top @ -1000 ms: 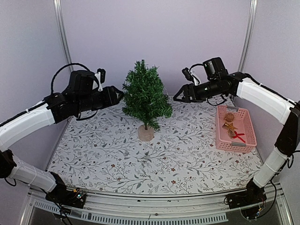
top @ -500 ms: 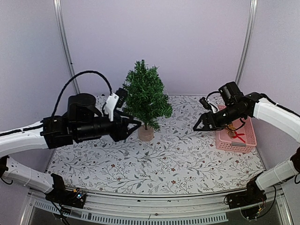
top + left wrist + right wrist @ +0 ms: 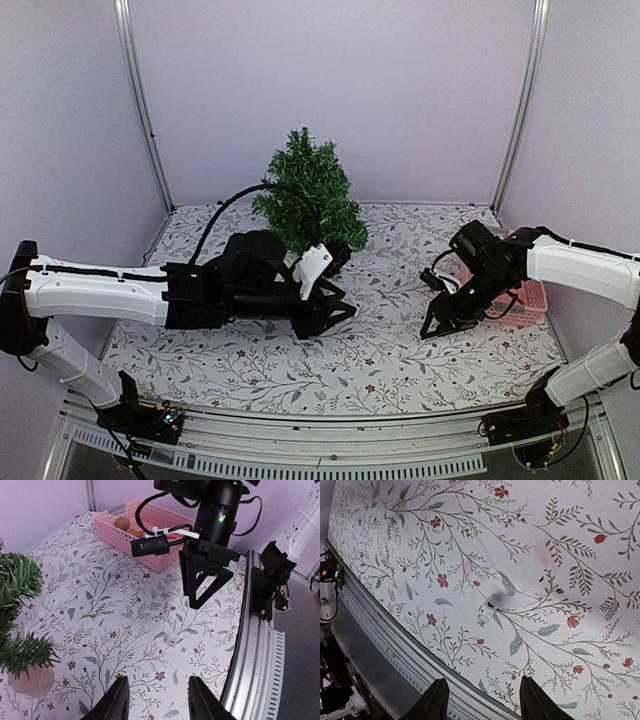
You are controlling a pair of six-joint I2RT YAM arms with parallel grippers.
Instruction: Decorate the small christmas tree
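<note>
The small christmas tree (image 3: 308,200) stands at the back middle of the table, its base hidden behind my left arm. In the left wrist view its branches (image 3: 17,610) and light wood base (image 3: 31,681) show at the left edge. My left gripper (image 3: 335,312) is open and empty, over the table in front of the tree; it also shows in its own view (image 3: 159,702). My right gripper (image 3: 440,322) is open and empty, facing the left one; it also shows in the right wrist view (image 3: 485,702). A small clear block (image 3: 171,640) lies on the cloth between them, also in the right wrist view (image 3: 489,610).
A pink basket (image 3: 533,298) at the right edge is partly hidden by my right arm; in the left wrist view the basket (image 3: 150,535) holds a brown ball (image 3: 121,522) and other ornaments. The metal front rail (image 3: 395,655) runs just beyond the block.
Both arms have swung down from beside the tree toward the front middle of the table. The left arm now crosses in front of the tree; the right one crosses in front of the basket.
</note>
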